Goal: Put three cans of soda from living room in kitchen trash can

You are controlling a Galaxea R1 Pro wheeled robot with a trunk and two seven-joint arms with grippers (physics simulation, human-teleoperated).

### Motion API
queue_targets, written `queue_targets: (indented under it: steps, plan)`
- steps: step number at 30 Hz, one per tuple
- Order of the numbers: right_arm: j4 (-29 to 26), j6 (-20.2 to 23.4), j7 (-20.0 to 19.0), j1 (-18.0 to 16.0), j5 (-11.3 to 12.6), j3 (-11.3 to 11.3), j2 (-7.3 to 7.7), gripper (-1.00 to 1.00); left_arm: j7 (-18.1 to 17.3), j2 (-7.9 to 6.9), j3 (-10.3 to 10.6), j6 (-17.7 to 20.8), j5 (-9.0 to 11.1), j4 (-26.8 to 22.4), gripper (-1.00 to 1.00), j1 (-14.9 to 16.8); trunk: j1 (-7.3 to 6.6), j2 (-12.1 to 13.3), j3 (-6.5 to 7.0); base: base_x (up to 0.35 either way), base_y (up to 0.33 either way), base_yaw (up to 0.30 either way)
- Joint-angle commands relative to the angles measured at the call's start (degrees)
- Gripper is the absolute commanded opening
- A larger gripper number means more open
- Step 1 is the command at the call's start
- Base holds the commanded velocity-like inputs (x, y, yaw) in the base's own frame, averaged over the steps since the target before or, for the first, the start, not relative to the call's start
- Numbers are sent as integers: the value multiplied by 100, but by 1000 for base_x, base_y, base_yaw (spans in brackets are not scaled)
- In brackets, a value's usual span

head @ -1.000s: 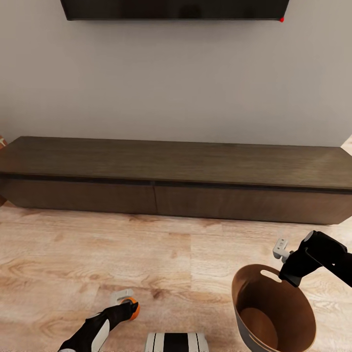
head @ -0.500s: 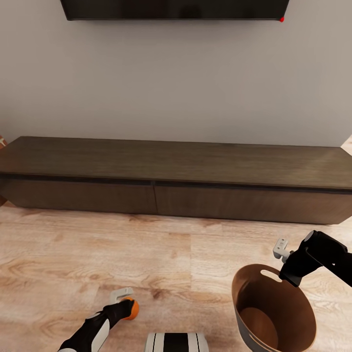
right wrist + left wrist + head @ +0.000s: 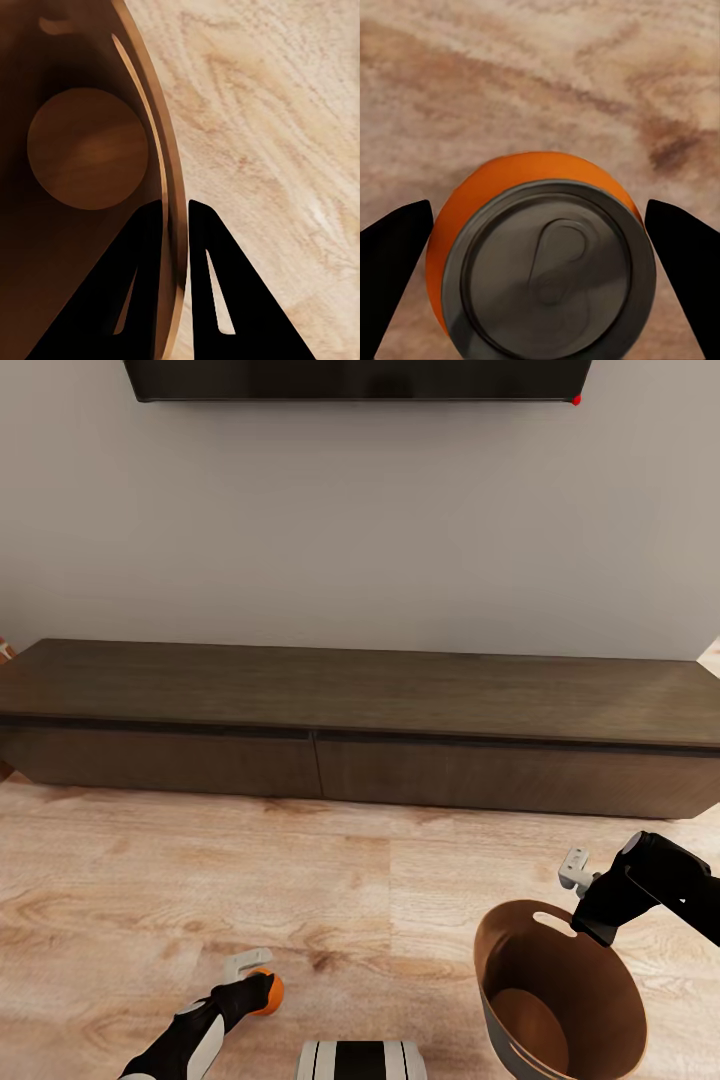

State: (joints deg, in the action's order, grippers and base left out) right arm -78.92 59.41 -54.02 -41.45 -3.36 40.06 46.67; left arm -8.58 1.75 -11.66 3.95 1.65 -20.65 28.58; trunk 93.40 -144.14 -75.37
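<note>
While the robot faces a long dark TV cabinet [image 3: 360,730], an orange soda can [image 3: 536,255] is held in the left claw [image 3: 262,982], its fingers [image 3: 394,270] set either side of the can above the plank floor [image 3: 350,900]. The trash can [image 3: 560,1000] is carried by its rim, pinched in the narrowed right claw [image 3: 176,214], presumably so the can may be dropped in.
</note>
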Motion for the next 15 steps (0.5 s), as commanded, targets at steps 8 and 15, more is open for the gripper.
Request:
queue_targets:
  steps: [8,15]
  plan:
    - [-1,59,-29,1,102,6,0,-100,5,3,-3,43,-16,-1,-100,-6,0,0,0,-10,0,0]
    - [-1,59,-29,2,104,5,-2,-100,4,6,-3,62,-15,-25,-100,-6,-5,3,44,-3,0,0]
